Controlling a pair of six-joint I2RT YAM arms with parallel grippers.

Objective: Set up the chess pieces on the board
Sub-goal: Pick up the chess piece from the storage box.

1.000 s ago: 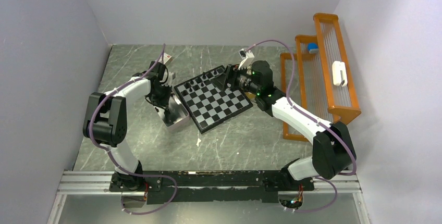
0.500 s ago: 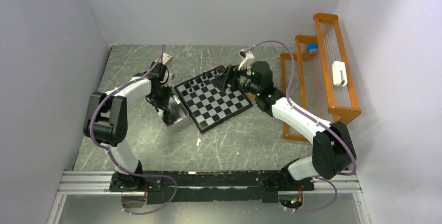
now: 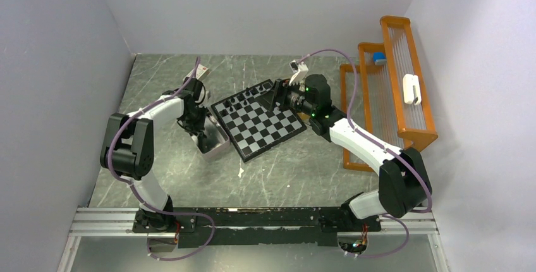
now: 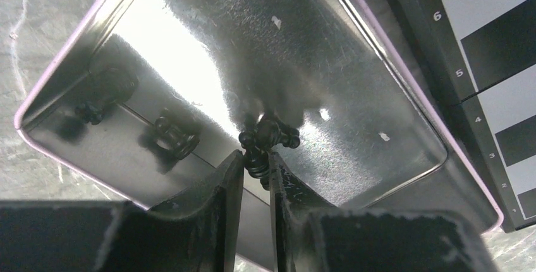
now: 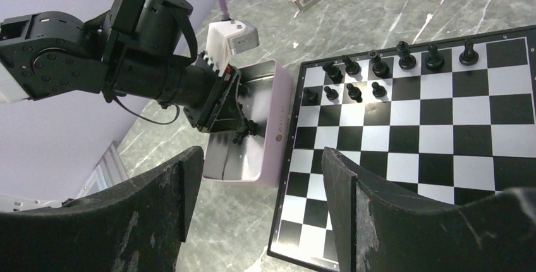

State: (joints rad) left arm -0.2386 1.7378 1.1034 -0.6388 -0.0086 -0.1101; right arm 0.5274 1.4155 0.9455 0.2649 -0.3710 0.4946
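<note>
— Fingers (image 4: pixel 221 186) are down inside the tin (image 4: pixel 189 50) on the left, see that? The left gripper (image 4: pixel 255 169) has its jaws drawn nearly together, with a black piece (image 4: pixel 254 157) right at the tips, not yet gripped.

— Got it. Standing up or lying down?

— Hard to call. It looks laid over, running roughly along the line of the fingers. A second piece (image 4: pixel 279 133) is touching it just beyond, and two more pieces (image 4: pixel 177 136) lie apart by the tin's other wall.

— And the board (image 3: pixel 265 126)?

— Off to that gripper's right, its rim just beside the tin. Touching or not, I can't tell. The black men (image 5: pixel 379 66) already set out stand along the back edge of the board, and I'd judge it a short carry: up over the tin wall, then sideways.

— What about the right gripper (image 5: pixel 259 171)?

— Jaws spread wide, nothing in them, hanging over the far side of the board. The left arm is much the nearer, so it's surely the left arm's job.

— Any worry?

— There's no hold yet on the lying piece. It'll want turning upright before it lands, and the touching neighbour could get dragged along.
</note>
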